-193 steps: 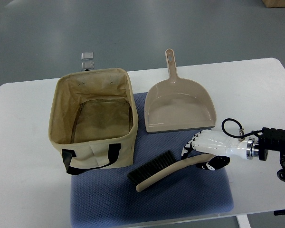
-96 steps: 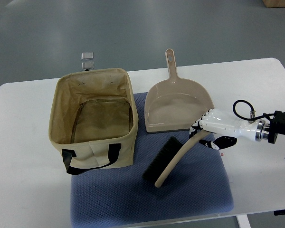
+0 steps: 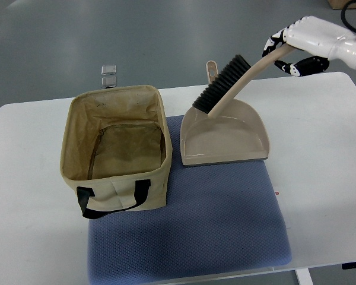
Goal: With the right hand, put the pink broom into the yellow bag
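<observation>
My right hand (image 3: pixel 285 48) is high at the upper right, shut on the handle of the pink-beige broom (image 3: pixel 231 83). The broom hangs slanted in the air, its black bristles facing up-left, its head end over the top of the dustpan (image 3: pixel 224 133). The yellow bag (image 3: pixel 115 151) stands open on the left of the table, with black handles at its near side and nothing seen inside. The broom is well to the right of the bag's opening. My left arm does not show.
The beige dustpan lies to the right of the bag, handle pointing away. A blue mat (image 3: pixel 190 231) covers the near middle of the white table (image 3: pixel 320 148). Two small clear objects (image 3: pixel 109 75) sit on the floor beyond the bag.
My right hand has lifted the broom off the blue mat and carried it up and away, from beside the mat's right edge to high above the dustpan.
</observation>
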### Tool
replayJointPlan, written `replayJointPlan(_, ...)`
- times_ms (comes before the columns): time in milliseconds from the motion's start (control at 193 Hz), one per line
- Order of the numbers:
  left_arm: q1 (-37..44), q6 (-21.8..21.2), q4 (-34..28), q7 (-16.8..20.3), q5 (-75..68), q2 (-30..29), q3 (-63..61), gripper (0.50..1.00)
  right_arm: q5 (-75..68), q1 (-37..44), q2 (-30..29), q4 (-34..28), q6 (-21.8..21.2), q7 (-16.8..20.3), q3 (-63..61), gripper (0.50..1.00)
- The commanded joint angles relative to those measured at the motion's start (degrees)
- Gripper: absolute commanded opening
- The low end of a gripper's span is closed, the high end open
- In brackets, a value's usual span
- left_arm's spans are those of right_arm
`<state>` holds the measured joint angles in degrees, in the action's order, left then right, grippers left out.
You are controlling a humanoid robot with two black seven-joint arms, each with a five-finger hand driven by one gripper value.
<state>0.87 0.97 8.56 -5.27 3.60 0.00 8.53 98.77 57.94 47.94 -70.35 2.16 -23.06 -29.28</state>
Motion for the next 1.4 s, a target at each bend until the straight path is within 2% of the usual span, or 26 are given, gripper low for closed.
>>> replayJointPlan(0,0.0,0.0,0.1,0.0,0.0,0.0,0.0,1.000,-1.3,3.9,-2.2,1.1,-1.3,0.1,0.1,0.500)
replayJointPlan(208,0.0,0.0,0.1,0.0,0.0,0.0,0.0,1.000,-1.2,7.7,-9.5,1.1,-2.3,0.5,0.2,0.500)
replayJointPlan(426,0.0,0.0,0.0,0.0,0.0,0.0,0.0,1.000,-0.2,7.5,-18.5,1.0,-2.3,0.7,1.0,0.500)
replayJointPlan(602,0.0,0.0,0.0,0.0,0.0,0.0,0.1,1.000,0.7,6.2,-23.1,1.0,-1.9,0.9,1.3,0.500)
replayJointPlan(654,0.0,0.0,0.0,0.0,0.0,0.0,0.0,1.000,0.7,5.3,-23.6,1.0,-1.7,0.9,1.5,0.596)
replayJointPlan(670,0.0,0.0,0.1,0.0,0.0,0.0,0.0,1.000,0.7,5.1,-23.9,1.0,-1.7,0.9,1.5,0.643)
replayJointPlan(680,0.0,0.0,0.1,0.0,0.0,0.0,0.0,1.000,0.7,5.1,-23.9,1.0,-1.7,0.9,1.5,0.643)
replayJointPlan(685,0.0,0.0,0.1,0.0,0.0,0.0,0.0,1.000,0.7,4.9,-23.9,1.0,-1.6,0.9,1.5,0.672)
replayJointPlan(690,0.0,0.0,0.1,0.0,0.0,0.0,0.0,1.000,0.7,4.9,-23.9,1.0,-1.6,0.9,1.5,0.672)
replayJointPlan(696,0.0,0.0,0.0,0.0,0.0,0.0,0.0,1.000,0.7,4.8,-24.1,1.0,-1.6,0.9,1.5,0.698)
replayJointPlan(701,0.0,0.0,0.0,0.0,0.0,0.0,0.0,1.000,0.7,4.8,-24.1,1.0,-1.6,0.9,1.5,0.699)
replayJointPlan(716,0.0,0.0,0.1,0.0,0.0,0.0,0.0,1.000,0.7,4.6,-24.3,1.0,-1.5,0.9,1.5,0.750)
replayJointPlan(722,0.0,0.0,0.1,0.0,0.0,0.0,0.0,1.000,0.7,4.6,-24.3,1.0,-1.5,0.9,1.5,0.750)
replayJointPlan(727,0.0,0.0,0.0,0.0,0.0,0.0,0.0,1.000,0.7,4.4,-24.4,1.1,-1.5,0.9,1.4,0.774)
replayJointPlan(732,0.0,0.0,0.0,0.0,0.0,0.0,0.0,1.000,0.7,4.4,-24.4,1.1,-1.5,0.9,1.4,0.774)
replayJointPlan(748,0.0,0.0,0.1,0.0,0.0,0.0,0.0,1.000,0.7,4.0,-24.4,1.1,-1.5,0.9,1.4,0.817)
replayJointPlan(758,0.0,0.0,0.1,0.0,0.0,0.0,0.0,1.000,0.7,4.0,-24.4,1.1,-1.5,0.9,1.4,0.817)
replayJointPlan(774,0.0,0.0,0.0,0.0,0.0,0.0,0.0,1.000,0.7,3.8,-24.5,1.1,-1.5,0.9,1.3,0.854)
replayJointPlan(825,0.0,0.0,0.1,0.0,0.0,0.0,0.0,1.000,0.5,3.2,-24.6,1.1,-1.5,0.9,1.2,0.909)
replayJointPlan(1054,0.0,0.0,0.1,0.0,0.0,0.0,0.0,1.000,-2.5,1.9,-24.5,1.3,-1.5,0.9,0.0,0.919)
replayJointPlan(1230,0.0,0.0,0.0,0.0,0.0,0.0,0.0,1.000,-13.5,-2.3,-22.5,1.4,-2.6,1.0,-6.7,0.919)
replayJointPlan(1319,0.0,0.0,0.0,0.0,0.0,0.0,0.0,1.000,-20.5,-5.7,-20.5,1.5,-5.4,1.0,-11.1,0.919)
replayJointPlan(1396,0.0,0.0,0.0,0.0,0.0,0.0,0.0,1.000,-29.5,-10.6,-18.9,1.6,-9.5,1.0,-16.7,0.919)
